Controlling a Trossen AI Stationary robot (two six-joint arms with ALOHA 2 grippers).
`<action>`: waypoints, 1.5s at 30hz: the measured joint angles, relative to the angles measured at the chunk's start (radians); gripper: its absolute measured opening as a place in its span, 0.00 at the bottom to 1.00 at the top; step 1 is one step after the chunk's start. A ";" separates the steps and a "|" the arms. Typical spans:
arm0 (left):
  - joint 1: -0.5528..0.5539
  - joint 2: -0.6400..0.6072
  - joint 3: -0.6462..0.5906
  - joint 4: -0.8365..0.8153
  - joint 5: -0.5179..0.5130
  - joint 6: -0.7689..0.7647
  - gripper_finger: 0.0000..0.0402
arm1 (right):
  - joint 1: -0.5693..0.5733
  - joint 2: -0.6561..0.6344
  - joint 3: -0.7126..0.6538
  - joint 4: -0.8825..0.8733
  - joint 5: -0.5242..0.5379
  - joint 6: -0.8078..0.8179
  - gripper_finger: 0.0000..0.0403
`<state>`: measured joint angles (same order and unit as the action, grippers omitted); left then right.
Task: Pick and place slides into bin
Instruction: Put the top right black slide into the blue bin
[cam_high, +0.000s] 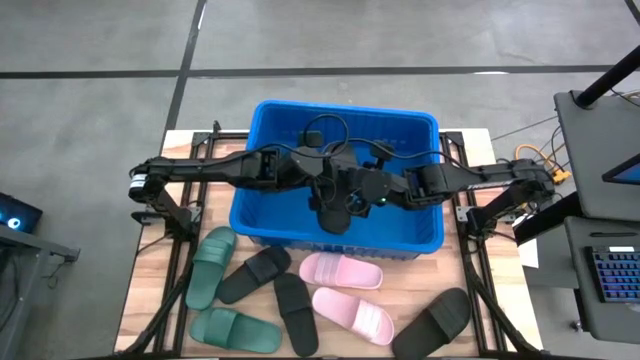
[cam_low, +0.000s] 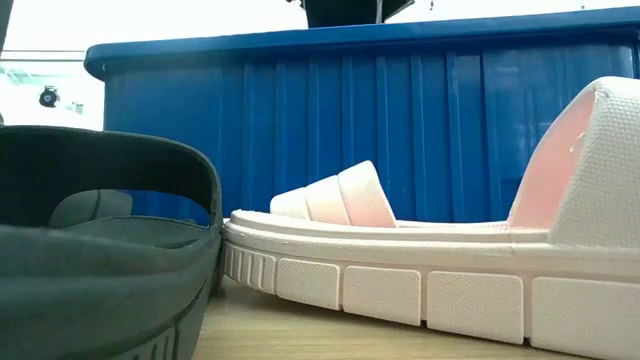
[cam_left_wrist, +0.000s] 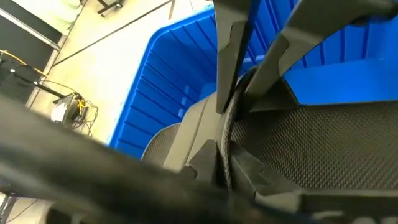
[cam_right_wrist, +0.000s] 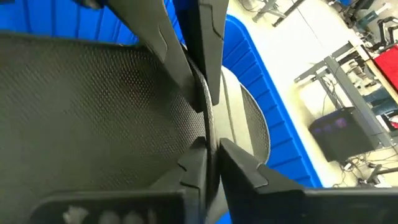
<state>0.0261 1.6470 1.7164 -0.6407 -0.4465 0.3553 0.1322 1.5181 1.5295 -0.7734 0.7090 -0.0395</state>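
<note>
Nearest the low camera, a black slide (cam_low: 100, 250) and a pale pink slide (cam_low: 420, 270) lay on the desk (cam_high: 150, 290) before the bin (cam_high: 255, 215). Above the bin's centre, both grippers met on one black slide (cam_high: 330, 205). Left fingers (cam_left_wrist: 227, 93) pinched its edge; right fingers (cam_right_wrist: 208, 68) also clamped it. Seven slides lay at six o'clock.

We see a bright blue plastic bin (cam_high: 262, 215) with ribbed walls on a pale wood-grain table (cam_high: 150, 290). At six o'clock of it lie two pale pink foam slides (cam_high: 341, 270), two dark green slides (cam_high: 211, 266) and black slides (cam_high: 295, 313). A black slide (cam_left_wrist: 323, 146) over the bin shows a fine dotted texture.
</note>
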 joint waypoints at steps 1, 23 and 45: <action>0.000 0.000 0.000 -0.002 -0.008 0.001 0.00 | 0.000 -0.003 0.000 0.003 -0.001 0.005 0.10; 0.005 -0.089 -0.026 -0.006 -0.124 0.003 0.00 | 0.001 -0.185 0.002 -0.002 0.111 0.089 0.27; 0.109 -0.171 -0.371 0.295 0.054 0.159 0.00 | 0.001 -0.269 -0.007 -0.226 0.103 0.278 0.22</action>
<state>0.1355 1.4762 1.3459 -0.3457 -0.3921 0.5139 0.1329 1.2488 1.5227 -0.9991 0.8124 0.2382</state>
